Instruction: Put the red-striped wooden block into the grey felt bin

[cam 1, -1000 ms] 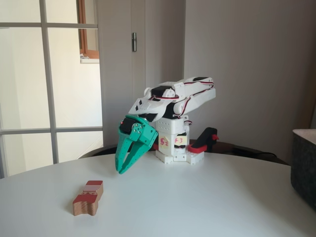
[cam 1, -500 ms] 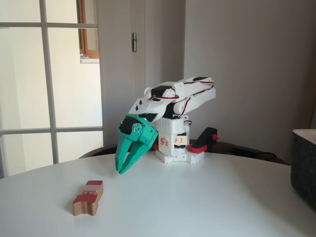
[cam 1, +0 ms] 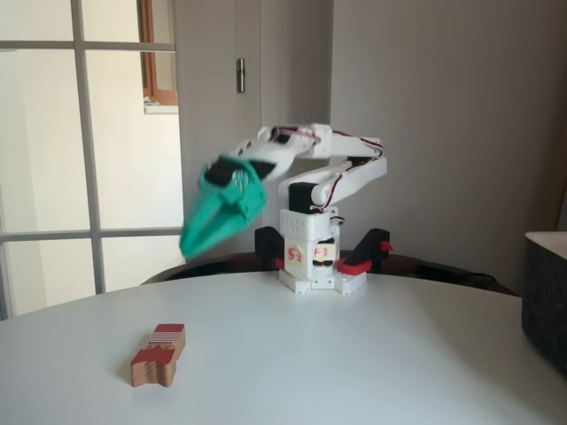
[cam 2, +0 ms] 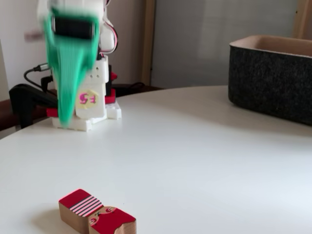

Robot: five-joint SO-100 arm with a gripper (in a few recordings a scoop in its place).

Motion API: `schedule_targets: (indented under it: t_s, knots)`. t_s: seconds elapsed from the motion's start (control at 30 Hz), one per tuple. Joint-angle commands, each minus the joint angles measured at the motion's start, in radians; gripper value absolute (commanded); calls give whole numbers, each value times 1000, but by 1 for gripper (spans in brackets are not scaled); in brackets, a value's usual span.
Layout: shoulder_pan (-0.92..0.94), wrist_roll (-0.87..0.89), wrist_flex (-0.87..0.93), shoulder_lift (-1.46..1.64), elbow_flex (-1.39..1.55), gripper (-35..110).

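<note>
My green pincer [cam 1: 190, 246] now lifted off white surface [cam 1: 354, 354], blurred, jaw gap unreadable, holding nothing. Small red-striped wooden block [cam 1: 159, 352] unmoved on surface, well apart from dark grey felt bin [cam 2: 273, 78]. Reach starting.

Both fixed views sit low, near table height, looking almost level across the white table [cam 1: 372, 354].

One stands at the table's near edge and faces the arm's base [cam 1: 312, 257] head-on at twelve o'clock, from a moderate way off. It takes in the window at nine o'clock and a sliver of the bin [cam 1: 546, 297] at three o'clock.

The other stands closer to the tabletop [cam 2: 195, 146] and lower, with the block [cam 2: 95, 214] right at six o'clock, the arm's base [cam 2: 90, 109] at eleven o'clock and the bin [cam 2: 273, 80] at two o'clock.

Both views share the table, base, block [cam 1: 159, 352], bin and the blurred green gripper [cam 1: 199, 241] [cam 2: 66, 105].
</note>
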Motion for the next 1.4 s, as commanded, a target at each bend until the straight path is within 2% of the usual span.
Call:
schedule_targets:
  t_s: [0.0,0.13,0.37,0.53,0.7,1.07,1.37]
  knots:
    - [-21,2,2,-104,-199,2]
    - [-63,-140,64,-258,-371,7]
    - [-130,-537,430,-525,-578,16]
    - [-137,-650,646,-687,-689,16]
    - [-133,-667,816,-821,-779,23]
    - [-173,-698,850,-1104,-936,28]
    - [-181,-658,767,-1308,-1029,28]
